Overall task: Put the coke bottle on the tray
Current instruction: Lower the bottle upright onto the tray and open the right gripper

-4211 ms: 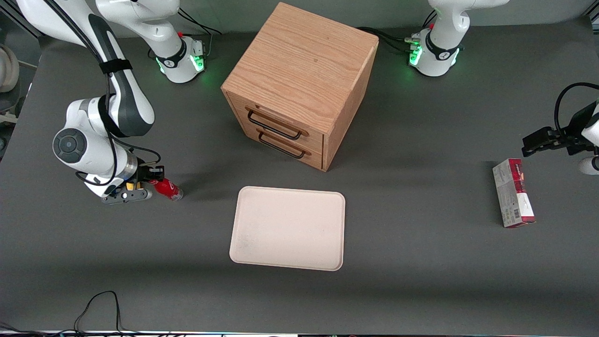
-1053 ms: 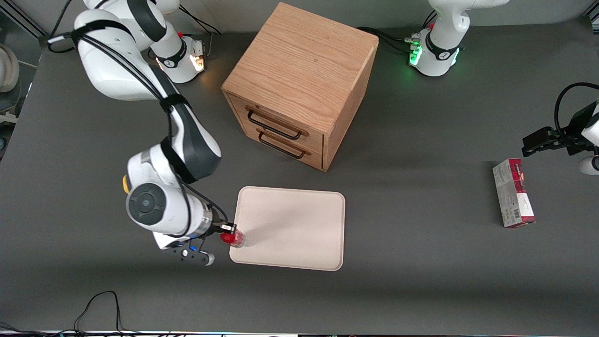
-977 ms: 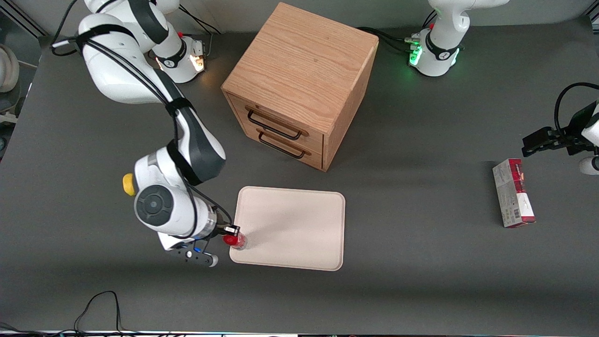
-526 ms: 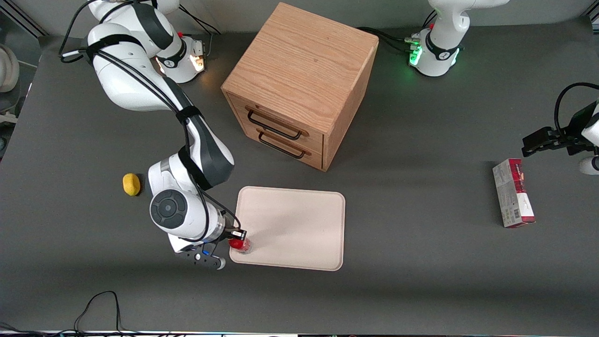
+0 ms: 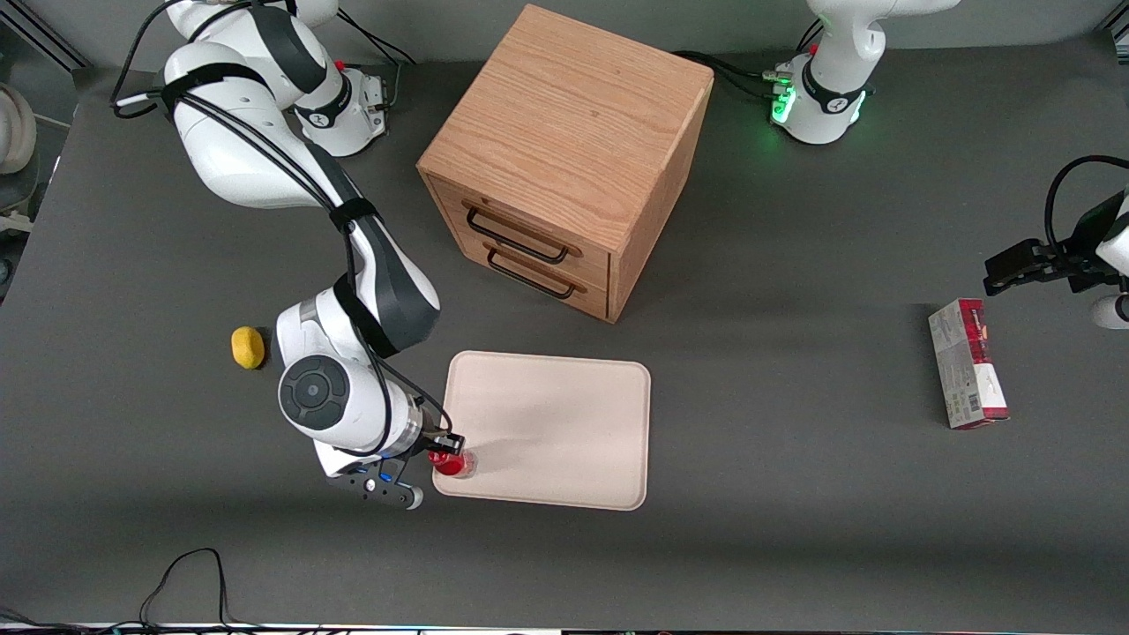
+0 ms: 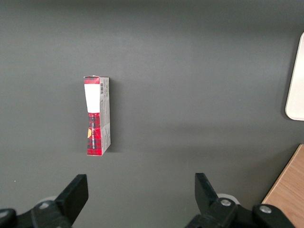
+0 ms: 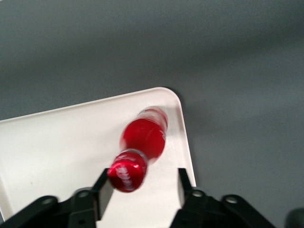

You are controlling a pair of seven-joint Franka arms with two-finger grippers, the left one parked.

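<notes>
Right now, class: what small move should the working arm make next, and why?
Probably lift the gripper straight up and away. Its fingers look open around the cap, and the coke bottle already stands on the tray close to a corner, so a sideways pull might topple it.

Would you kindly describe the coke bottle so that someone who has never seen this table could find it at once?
Start at the wooden two-drawer cabinet; nearer the front camera lies the cream tray. The coke bottle stands on the tray's near corner toward the working arm's end, with the open hand around its cap. It is tiny, red and red-capped, unlike the yellow lemon or the flat red-and-grey carton.
</notes>
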